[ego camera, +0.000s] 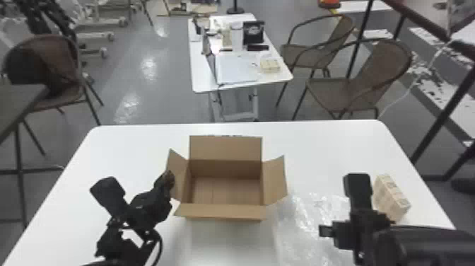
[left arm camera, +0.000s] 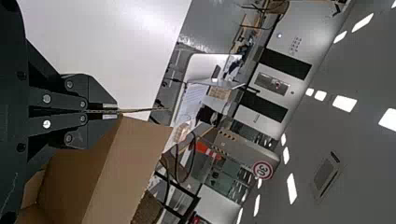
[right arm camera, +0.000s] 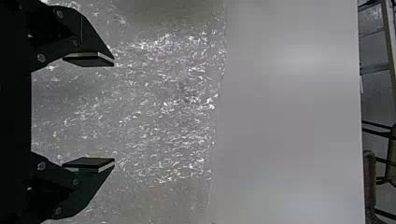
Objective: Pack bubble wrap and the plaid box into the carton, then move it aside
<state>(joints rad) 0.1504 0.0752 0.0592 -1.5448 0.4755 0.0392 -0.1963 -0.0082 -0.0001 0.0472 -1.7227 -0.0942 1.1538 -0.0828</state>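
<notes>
Brown carton, upright and open-topped, at about the middle of the white table, with 4 flaps splayed and plain board at its bottom. At its left flap, clamped by the left gripper. In the left wrist view, both fingers of the left gripper pressed together on that thin edge of cardboard, with more brown board just beside them. Just to the right of the carton, clear bubble wrap, spread over the tabletop, crinkled and full of bright glints, on toward the right arm. Above that sheet, the right gripper, with nothing in its grasp. In the right wrist view, its 2 flat fingers well apart, with bubble wrap behind and between them and bare tabletop farther out. Beyond the right arm, near the table's right side, the plaid box, pale and tilted to the eye, partly hidden by the black arm; too blurred for its pattern to come out fully. Past the table's far edge, across a grey floor, a second white table with a small pale box and assorted clutter. To the right of that, 2 brown chairs; to the left, 1 more brown chair beside a dark tabletop. Farther back in the left wrist view, a round red-rimmed sign.
</notes>
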